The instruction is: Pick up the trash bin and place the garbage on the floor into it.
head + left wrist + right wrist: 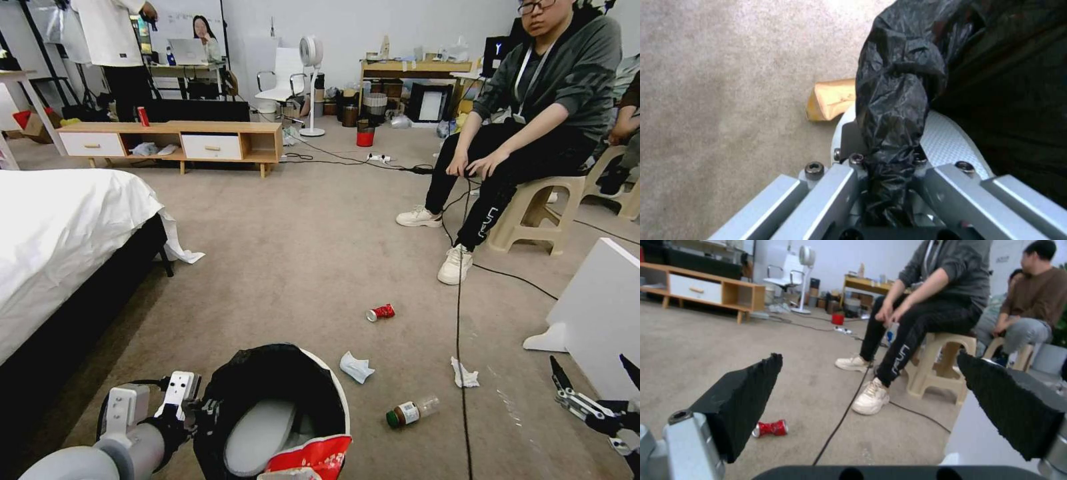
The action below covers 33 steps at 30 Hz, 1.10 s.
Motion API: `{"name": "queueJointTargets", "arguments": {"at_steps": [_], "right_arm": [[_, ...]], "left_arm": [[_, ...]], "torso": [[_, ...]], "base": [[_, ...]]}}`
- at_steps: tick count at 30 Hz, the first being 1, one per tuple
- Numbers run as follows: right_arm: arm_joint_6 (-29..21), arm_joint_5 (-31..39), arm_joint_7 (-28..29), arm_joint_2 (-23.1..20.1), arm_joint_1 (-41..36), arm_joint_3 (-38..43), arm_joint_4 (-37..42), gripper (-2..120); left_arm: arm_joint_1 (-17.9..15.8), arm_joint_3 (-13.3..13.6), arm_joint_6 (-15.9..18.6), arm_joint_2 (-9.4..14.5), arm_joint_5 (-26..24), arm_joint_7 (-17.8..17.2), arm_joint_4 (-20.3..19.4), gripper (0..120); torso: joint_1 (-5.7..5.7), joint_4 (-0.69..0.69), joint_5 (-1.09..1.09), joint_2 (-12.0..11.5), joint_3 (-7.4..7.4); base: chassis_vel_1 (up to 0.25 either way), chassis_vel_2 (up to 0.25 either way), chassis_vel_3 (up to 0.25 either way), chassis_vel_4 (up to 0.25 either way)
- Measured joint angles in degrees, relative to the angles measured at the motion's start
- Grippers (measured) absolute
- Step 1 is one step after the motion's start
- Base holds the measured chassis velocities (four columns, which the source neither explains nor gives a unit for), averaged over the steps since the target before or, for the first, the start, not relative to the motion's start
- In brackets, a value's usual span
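The trash bin [273, 407] with its black bag sits at the bottom middle of the head view, and a red snack packet [313, 457] lies at its near rim. My left gripper [199, 405] is shut on the bin's rim; in the left wrist view it [885, 160] pinches the bag [898, 100]. A brown paper bag [831, 100] lies on the carpet beside the bin. On the floor [300, 253] ahead lie a crushed red can [381, 312], two tissues [355, 367] [464, 375] and a green-capped bottle [412, 411]. My right gripper [593, 380] hangs open at the right, holding nothing, with the can [770, 428] beyond it.
A bed [60, 233] runs along the left. A person sits on a stool [533, 207] at the right, feet on the carpet, and a black cable [459, 320] crosses the floor past the tissues. A white board [600, 313] stands close to my right gripper.
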Motion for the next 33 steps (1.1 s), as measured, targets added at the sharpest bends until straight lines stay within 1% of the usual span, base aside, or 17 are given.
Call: {"name": "queueJointTargets", "arguments": {"at_steps": [6, 8, 12, 15, 16, 17, 18, 19, 21, 22, 23, 24, 27, 29, 30, 31, 33], "right_arm": [[1.1, -1.85, -0.83, 0.19, 0.11, -0.19, -0.79, 100], [1.4, -4.08, -1.19, 0.22, 0.2, -0.38, -0.76, 100], [1.56, -4.69, -1.37, 0.21, 0.39, 0.06, -0.61, 100], [1.57, -4.77, -1.34, 0.16, 1.27, 0.59, -0.25, 100], [1.57, -4.77, -1.34, 0.16, 1.27, 0.59, -0.25, 100], [1.6, -4.78, -1.33, 0.16, 1.76, 0.54, -0.18, 100], [1.71, -4.82, -1.36, 0.16, 2.41, 0.15, -0.16, 100], [1.71, -4.82, -1.36, 0.16, 2.41, 0.15, -0.16, 100], [1.78, -5.31, -1.38, 0.25, 3.39, -0.62, -0.27, 100], [1.78, -5.31, -1.38, 0.25, 3.39, -0.62, -0.27, 100], [1.87, -5.64, -1.38, 0.45, 3.75, -0.95, -0.32, 100], [1.87, -5.64, -1.38, 0.45, 3.75, -0.95, -0.32, 100], [2.03, -6.19, -1.24, 1.61, 3.53, -2.53, 0.29, 100], [2.03, -6.36, -1.17, 1.76, 3.42, -2.74, 0.4, 100], [2.03, -7.4, -0.86, 2.34, 3.16, -3.2, 0.64, 100], [2.03, -7.4, -0.86, 2.34, 3.16, -3.2, 0.64, 100], [2.03, -8.61, -0.49, 3.31, 2.93, -3.3, 0.66, 100]], "left_arm": [[0.65, -0.59, -0.06, -0.48, -0.36, 0.0, -0.09, 1], [0.69, -0.81, -0.06, -0.82, -1.44, -0.08, -0.61, 1], [0.27, -0.96, -0.29, -1.34, -2.78, 0.24, -0.79, 1], [0.32, -1.17, -1.53, -4.41, -3.38, 1.32, -0.2, 1], [0.32, -1.17, -1.53, -4.41, -3.38, 1.32, -0.2, 1], [0.67, -1.17, -1.99, -5.55, -3.08, 1.63, 0.06, 1], [0.98, -1.17, -2.5, -6.94, -2.34, 1.9, 0.27, 1], [0.98, -1.17, -2.5, -6.94, -2.34, 1.9, 0.27, 1], [1.15, -1.16, -3.5, -9.01, -0.1, 2.39, 0.46, 1], [1.15, -1.16, -3.5, -9.01, -0.1, 2.39, 0.46, 1], [1.16, -1.19, -3.99, -9.91, 1.47, 2.75, 0.5, 1], [1.16, -1.19, -3.99, -9.91, 1.47, 2.75, 0.5, 1], [1.42, -2.26, -4.83, -11.39, 4.59, 3.99, 0.49, 1], [1.42, -2.48, -4.92, -11.57, 4.88, 4.05, 0.51, 1], [1.38, -3.07, -5.1, -12.11, 5.09, 4.09, 0.53, 1], [1.38, -3.07, -5.1, -12.11, 5.09, 4.09, 0.53, 1], [1.27, -3.37, -5.12, -12.92, 5.03, 4.1, 0.6, 1]], "torso": [[0.0, 0.0, 0.01, 0.0, 0.0], [0.0, 0.01, 0.01, 0.0, 0.0], [0.0, 0.0, 0.02, 0.0, 0.0], [0.0, -0.01, 0.01, 0.0, 0.0], [0.0, -0.01, 0.01, 0.0, 0.0], [0.0, 0.0, 0.01, 0.0, 0.0], [0.0, 0.01, 0.0, 0.0, 0.0], [0.0, 0.01, 0.0, 0.0, 0.0], [0.0, 0.01, 0.01, 0.0, 0.0], [0.0, 0.01, 0.01, 0.0, 0.0], [0.0, 0.01, 0.01, 0.0, 0.0], [0.0, 0.01, 0.01, 0.0, 0.0], [0.0, 0.0, 0.0, 0.0, 0.0], [0.0, 0.0, 0.0, 0.0, 0.0], [0.0, 0.0, 0.01, 0.0, 0.0], [0.0, 0.0, 0.01, 0.0, 0.0], [0.0, 0.0, 0.01, 0.0, 0.0]], "base": [[0.0, 0.0, 0.0, 0.0], [0.0, 0.0, 0.0, 0.0], [0.0, 0.0, 0.0, 0.0], [0.0, 0.0, 0.0, 0.0], [0.0, 0.0, 0.0, 0.0], [0.0, 0.0, 0.0, 0.0], [0.0, 0.0, 0.0, 0.0], [0.0, 0.0, 0.0, 0.0], [0.0, 0.0, 0.0, 0.0], [0.0, 0.0, 0.0, 0.0], [0.0, 0.0, 0.0, 0.0], [0.0, 0.0, 0.0, 0.0], [0.0, 0.0, 0.0, 0.0], [0.0, 0.0, 0.0, 0.0], [0.0, 0.0, 0.0, 0.0], [0.0, 0.0, 0.0, 0.0], [0.0, 0.0, 0.0, 0.0]]}}
